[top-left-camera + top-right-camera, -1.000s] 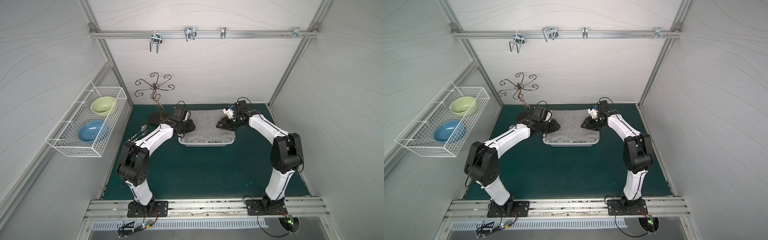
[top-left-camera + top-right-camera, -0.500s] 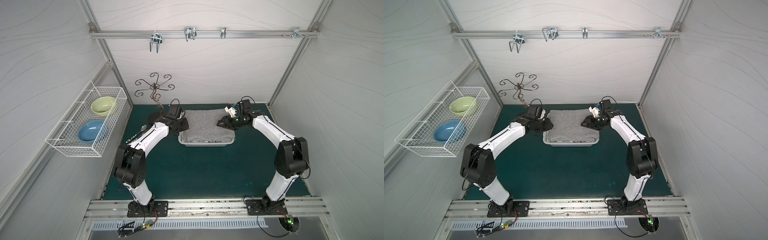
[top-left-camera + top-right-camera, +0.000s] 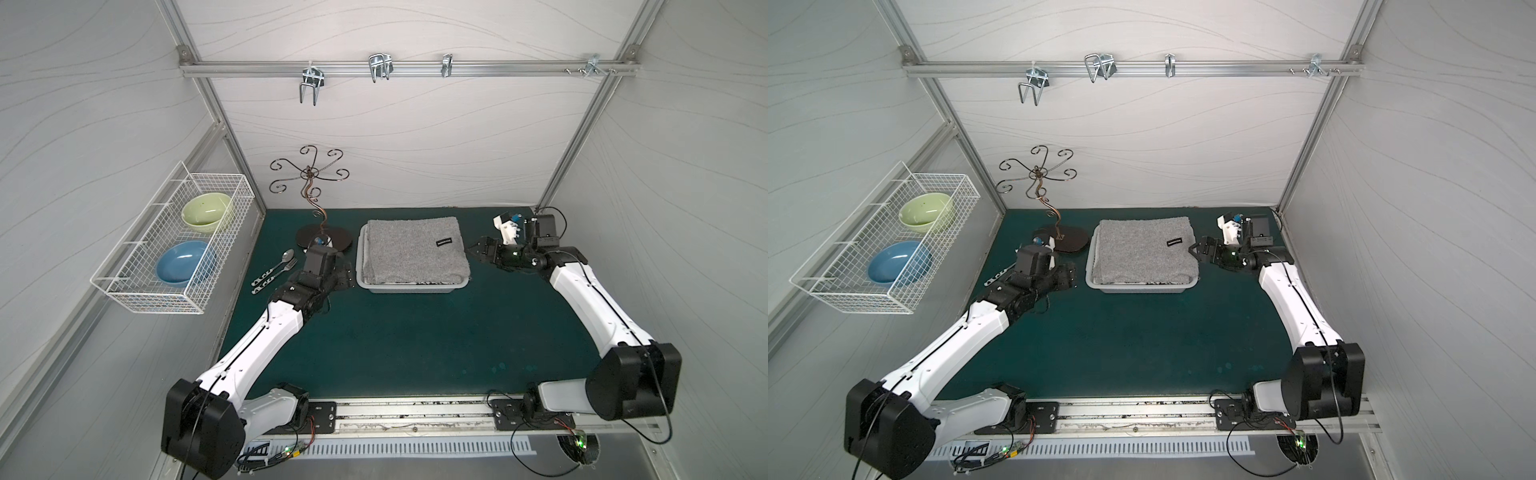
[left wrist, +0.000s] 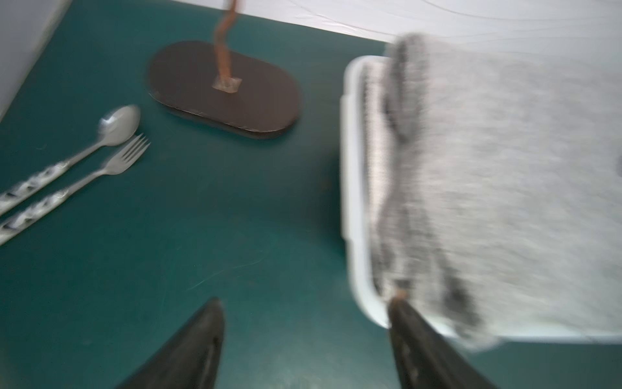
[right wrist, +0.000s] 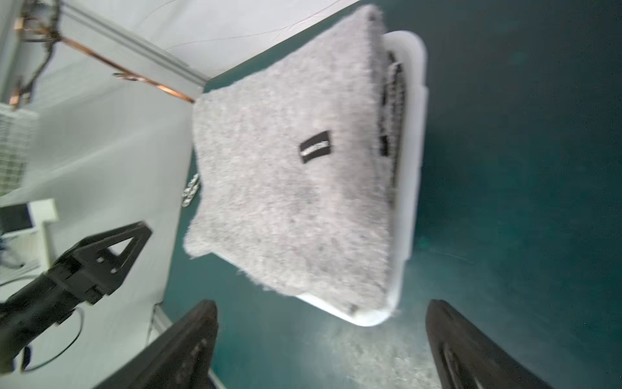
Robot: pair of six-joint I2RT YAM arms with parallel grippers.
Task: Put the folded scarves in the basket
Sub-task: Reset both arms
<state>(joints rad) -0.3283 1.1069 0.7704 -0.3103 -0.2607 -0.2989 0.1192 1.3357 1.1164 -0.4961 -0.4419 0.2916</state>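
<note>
Scarf [image 3: 413,249], grey, folded, lying flat in the white basket [image 3: 411,287] near the rear edge of the table [image 3: 415,340], task apparently complete; left gripper [image 4: 306,301] and right gripper [image 5: 321,304] both spread wide, empty, just beside opposite basket ends, leaving the fold undisturbed

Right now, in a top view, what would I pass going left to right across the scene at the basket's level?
wire rack → spoon and fork → left gripper → basket holding the folded scarf → right gripper
</note>
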